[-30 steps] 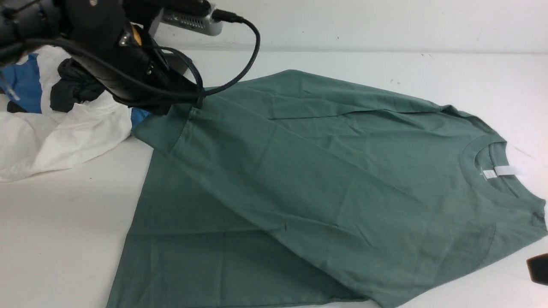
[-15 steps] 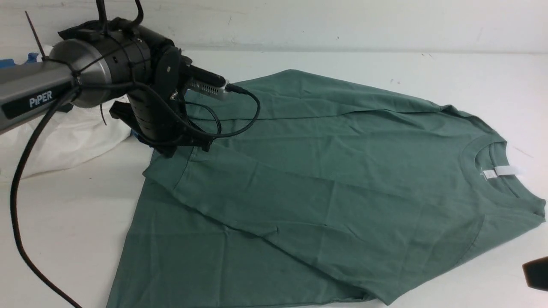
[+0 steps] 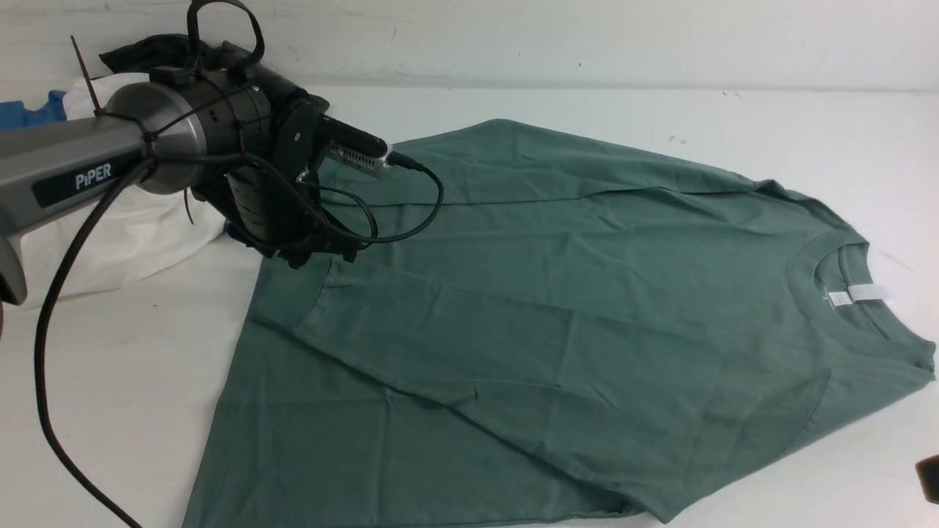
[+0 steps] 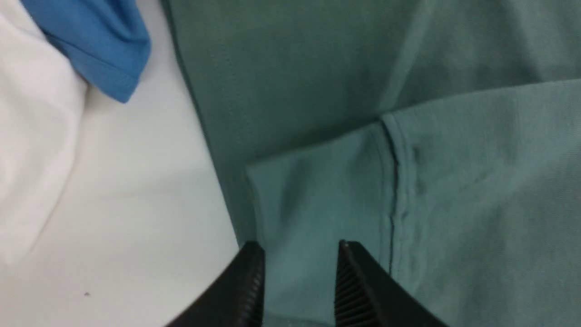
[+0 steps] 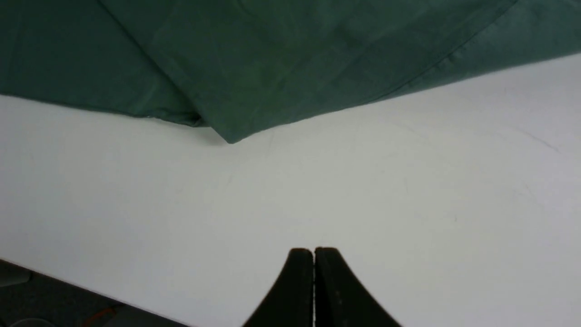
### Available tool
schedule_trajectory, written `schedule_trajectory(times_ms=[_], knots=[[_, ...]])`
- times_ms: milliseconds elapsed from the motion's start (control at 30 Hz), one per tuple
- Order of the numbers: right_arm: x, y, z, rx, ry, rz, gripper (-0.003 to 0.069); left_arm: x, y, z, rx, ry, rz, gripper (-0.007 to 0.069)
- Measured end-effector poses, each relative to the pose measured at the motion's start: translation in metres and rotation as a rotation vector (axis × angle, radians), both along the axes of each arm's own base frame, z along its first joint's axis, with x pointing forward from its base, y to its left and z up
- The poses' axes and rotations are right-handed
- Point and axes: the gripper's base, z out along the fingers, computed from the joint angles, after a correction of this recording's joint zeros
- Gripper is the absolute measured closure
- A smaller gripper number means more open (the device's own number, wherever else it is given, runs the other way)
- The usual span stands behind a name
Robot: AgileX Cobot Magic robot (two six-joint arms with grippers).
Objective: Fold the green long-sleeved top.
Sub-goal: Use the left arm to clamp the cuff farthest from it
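Lying on table (image 3: 132, 381) | green long-sleeved top (image 3: 557, 293) | left pincer (image 4: 299, 247) parted

The left arm (image 3: 73, 172) extended forward, its wrist angled downward. The left gripper (image 4: 299, 254) stood with jaws parted (a clear gap showed between them). The right gripper (image 5: 313, 254) had jaws pressed together, gripping nothing.

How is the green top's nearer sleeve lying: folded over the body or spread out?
Folded: the nearer sleeve crosses the green top diagonally, its cuff resting on the body.
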Motion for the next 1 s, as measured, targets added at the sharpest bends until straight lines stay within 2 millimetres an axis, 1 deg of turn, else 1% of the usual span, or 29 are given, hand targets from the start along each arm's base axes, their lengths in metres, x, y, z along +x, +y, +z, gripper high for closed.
schedule_trajectory(times_ms=[67,100,133,200,300,400,467,533,567,600,633,667,700,800,833,900,933,967,1000], knots=[[0.005,0.0,0.001,0.0,0.024,0.004,0.066,-0.002,0.001,0.0,0.008,0.015,0.022,0.0351],[0.006,0.001,0.001,0.0,0.03,0.005,0.0659,-0.003,0.002,0.0,0.01,0.022,0.028,0.0352],[0.013,0.003,0.0,-0.004,0.049,0.021,0.0659,-0.006,0.003,0.002,0.011,0.048,0.047,0.0369],[0.02,0.009,-0.003,-0.014,0.075,0.057,0.0659,-0.012,0.003,0.006,0.0,0.084,0.066,0.0419],[0.027,0.025,-0.009,-0.042,0.126,0.128,0.0659,-0.024,0.003,0.018,-0.024,0.152,0.071,0.0558],[0.036,0.044,-0.02,-0.101,0.148,0.177,0.0659,-0.041,0.004,0.033,-0.07,0.176,0.063,0.0617],[0.044,0.056,-0.031,-0.146,0.155,0.196,0.0659,-0.057,0.005,0.038,-0.114,0.186,0.066,0.0629],[0.055,0.068,-0.043,-0.194,0.151,0.203,0.0659,-0.08,0.005,0.041,-0.159,0.185,0.057,0.0629],[0.057,0.07,-0.044,-0.195,0.145,0.202,0.0659,-0.082,0.005,0.04,-0.162,0.19,0.057,0.0629],[0.065,0.077,-0.051,-0.213,0.146,0.204,0.0659,-0.097,0.004,0.041,-0.182,0.19,0.051,0.0629],[0.071,0.082,-0.055,-0.216,0.142,0.203,0.0659,-0.109,0.002,0.037,-0.191,0.201,0.041,0.0629],[0.074,0.084,-0.057,-0.217,0.141,0.202,0.0659,-0.113,0.002,0.036,-0.197,0.208,0.038,0.0629],[0.085,0.091,-0.062,-0.214,0.13,0.197,0.0659,-0.128,0.0,0.03,-0.202,0.227,0.026,0.0629],[0.105,0.101,-0.07,-0.217,0.133,0.195,0.0659,-0.153,-0.004,0.02,-0.2,0.261,-0.001,0.0629],[0.119,0.108,-0.078,-0.224,0.147,0.196,0.0659,-0.165,-0.004,0.02,-0.205,0.267,-0.007,0.0629],[0.132,0.115,-0.085,-0.229,0.159,0.197,0.0659,-0.18,-0.005,0.021,-0.215,0.273,-0.016,0.0629],[0.134,0.116,-0.088,-0.231,0.166,0.197,0.0659,-0.181,-0.005,0.022,-0.216,0.272,-0.016,0.0629],[0.143,0.121,-0.094,-0.235,0.174,0.198,0.0659,-0.191,-0.004,0.026,-0.233,0.266,-0.018,0.0629],[0.147,0.124,-0.097,-0.236,0.176,0.198,0.0659,-0.196,-0.003,0.029,-0.24,0.256,-0.021,0.0629]])
